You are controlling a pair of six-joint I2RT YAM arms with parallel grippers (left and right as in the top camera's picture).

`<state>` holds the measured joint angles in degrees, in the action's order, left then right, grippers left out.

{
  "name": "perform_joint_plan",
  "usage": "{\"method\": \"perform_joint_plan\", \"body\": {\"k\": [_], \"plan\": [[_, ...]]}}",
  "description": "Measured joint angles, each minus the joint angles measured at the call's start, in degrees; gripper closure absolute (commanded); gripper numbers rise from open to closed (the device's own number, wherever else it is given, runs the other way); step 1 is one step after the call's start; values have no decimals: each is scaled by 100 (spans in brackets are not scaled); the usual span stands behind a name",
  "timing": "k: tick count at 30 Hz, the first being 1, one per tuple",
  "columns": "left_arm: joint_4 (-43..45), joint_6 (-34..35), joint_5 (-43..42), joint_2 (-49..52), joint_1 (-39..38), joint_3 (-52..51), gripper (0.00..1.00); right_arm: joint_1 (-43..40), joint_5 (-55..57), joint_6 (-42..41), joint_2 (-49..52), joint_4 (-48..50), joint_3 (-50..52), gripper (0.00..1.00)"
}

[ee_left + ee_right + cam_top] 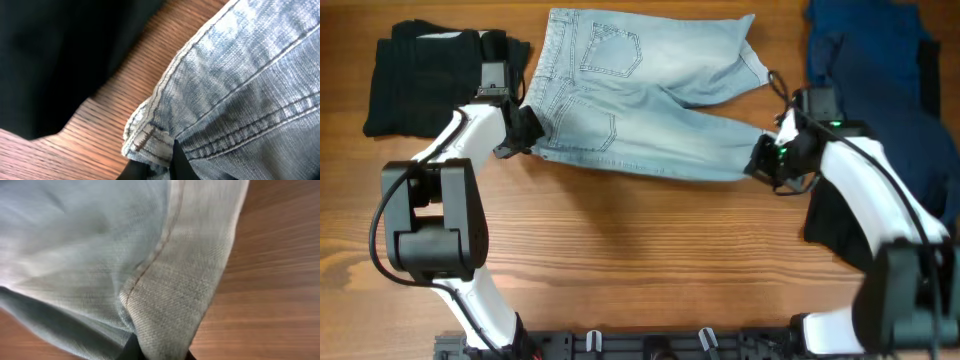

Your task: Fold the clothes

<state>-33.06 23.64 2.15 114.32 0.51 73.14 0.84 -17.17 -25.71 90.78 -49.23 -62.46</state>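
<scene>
- Overhead cam: fixed above, faces straight down, far enough for the whole counter w/ shorts.
- L wrist cam: v. close, on the shorts' waist corner, counter at left.
- R wrist cam: v. close, on a leg hem, counter at right.
- All 3 share shorts + counter.

Warm brown wood-grain table
</scene>
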Motion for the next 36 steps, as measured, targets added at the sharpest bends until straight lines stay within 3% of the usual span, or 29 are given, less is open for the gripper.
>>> {"method": "perform_joint_plan", "body": {"k": [7, 8, 9, 11, 12, 13, 19, 23, 26, 27, 29, 36], "plan": [[-76, -22, -297, -11, -7, 0, 96, 15, 271, 0, -546, -883, -291, 87], [-85, -22, -313, -11, -7, 0, 96, 15, 289, 0, -529, -909, -269, 81], [-105, -24, -330, -13, -7, 0, 96, 15, 304, 0, -511, -957, -238, 65], [-138, -39, -348, -17, -9, 0, 96, 13, 376, 9, -479, -1040, -188, 22], [-144, -39, -350, -17, -9, 0, 96, -4, 466, 9, -463, -1117, -162, 9], [-149, -39, -339, -17, -9, 0, 96, -35, 573, 4, -455, -1255, -142, 5], [-260, -42, -258, -31, -7, 11, 96, -116, 695, 179, -452, -1659, -127, 2], [-459, -42, -155, -85, 0, 9, 95, -116, 686, 293, -452, -1287, -138, 3], [-592, -61, -96, -184, 9, -4, 69, -116, 640, 448, -448, -573, -247, 5], [-627, -63, -76, -251, 11, -20, 52, -116, 625, 498, -448, -249, -302, 6], [-717, -186, -42, -435, 22, -46, 39, -116, 603, 570, -448, 321, -369, 8], [-986, -273, 17, -1528, 74, -57, 41, -98, 564, 785, -330, 1961, -413, 18]]}}
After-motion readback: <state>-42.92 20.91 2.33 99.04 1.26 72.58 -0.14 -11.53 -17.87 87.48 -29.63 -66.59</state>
